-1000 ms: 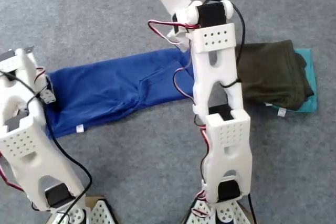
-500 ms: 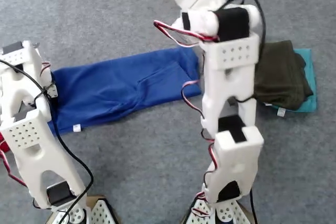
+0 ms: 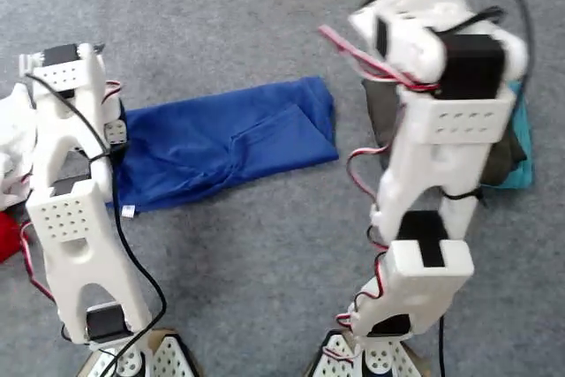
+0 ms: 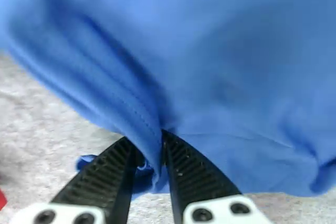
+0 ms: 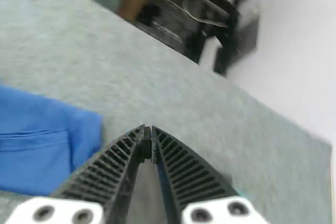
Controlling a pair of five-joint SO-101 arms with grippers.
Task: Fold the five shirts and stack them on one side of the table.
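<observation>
Shirt-folding scene, seen from above and from both wrists. The blue shirt (image 3: pixel 229 143) was spread lengthwise across the middle of the grey table (image 3: pixel 221 33), with its left end gathered at the left arm. A fold of its fabric was pinched between the jaws of the left gripper (image 4: pixel 160 136). The right gripper (image 5: pixel 148 134) was held above the table near the shirt's right end, its jaws pressed together on nothing. A folded dark olive shirt (image 3: pixel 378 116) was stacked on a teal shirt (image 3: pixel 523 169) at the table's right side, partly hidden by the right arm
</observation>
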